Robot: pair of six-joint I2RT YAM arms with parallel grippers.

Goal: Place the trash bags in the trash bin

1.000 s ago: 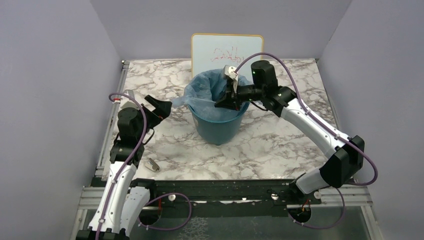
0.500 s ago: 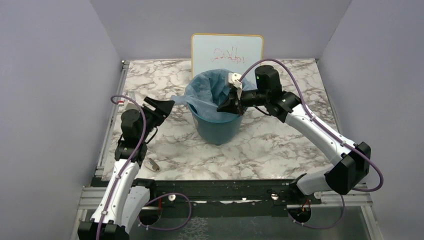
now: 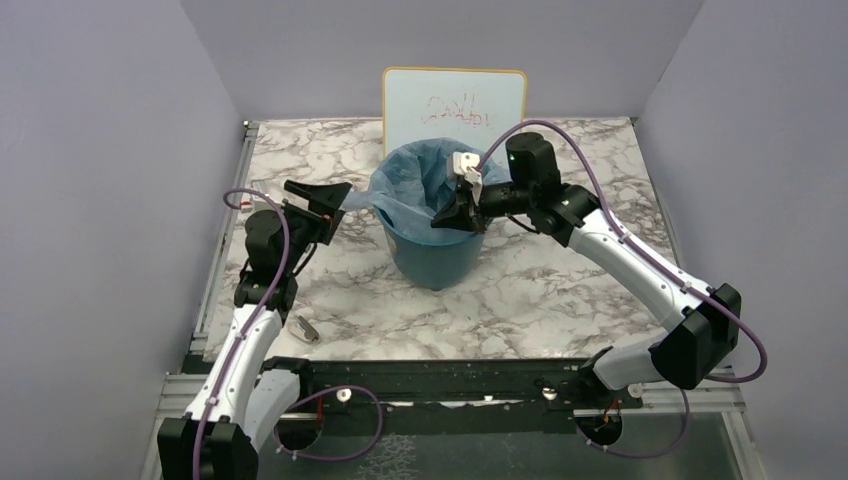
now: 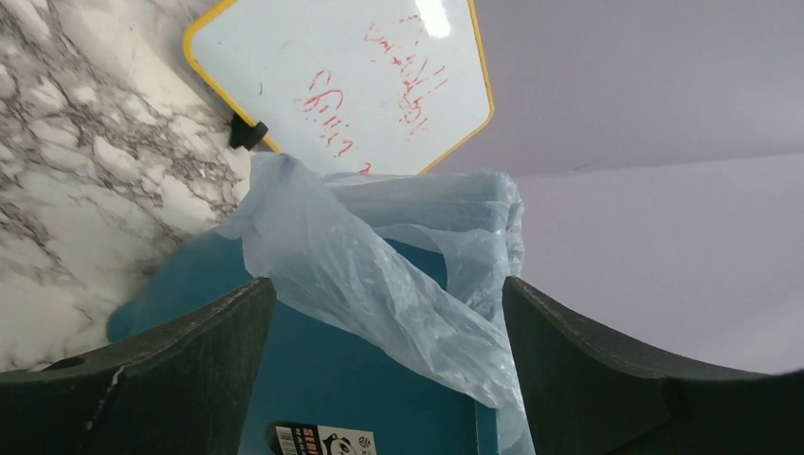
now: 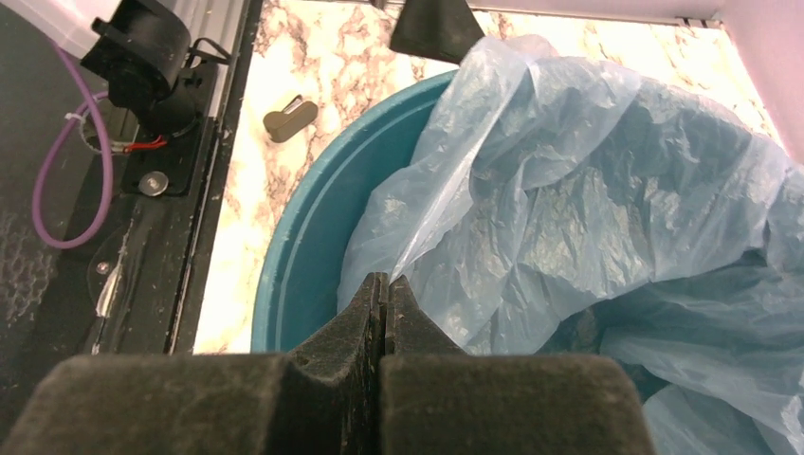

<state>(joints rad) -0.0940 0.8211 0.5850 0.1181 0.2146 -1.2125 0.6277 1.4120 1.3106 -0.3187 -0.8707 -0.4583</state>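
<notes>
Claw on my right arm (image 5: 384,294) is pressed shut on a fold of the bag (image 5: 607,190), pinching the thin blue plastic just inside the near rim of the bin (image 3: 437,255). My left claw (image 3: 325,203) is spread wide and holds nothing; it hangs just beside the bin on its left, and in its own camera a loose flap of the bag (image 4: 370,275) trails over the bin's rim between my two fingers (image 4: 161,379) without being gripped.

Most of the bag already sits inside the bin, bunched against the far wall on the side of the whiteboard (image 3: 454,104). One corner hangs out over the left rim.

I judge this to be the lining step: the bag is in, and I am opening it up and seating its mouth around the rim. Next, my left claw should close on the flap that hangs before it and draw it down over the left rim, while my right keeps its pinch and pulls the opposite way. The plastic is thin, so I should pull gently and keep the bin from sliding on the counter (image 3: 560,290).
</notes>
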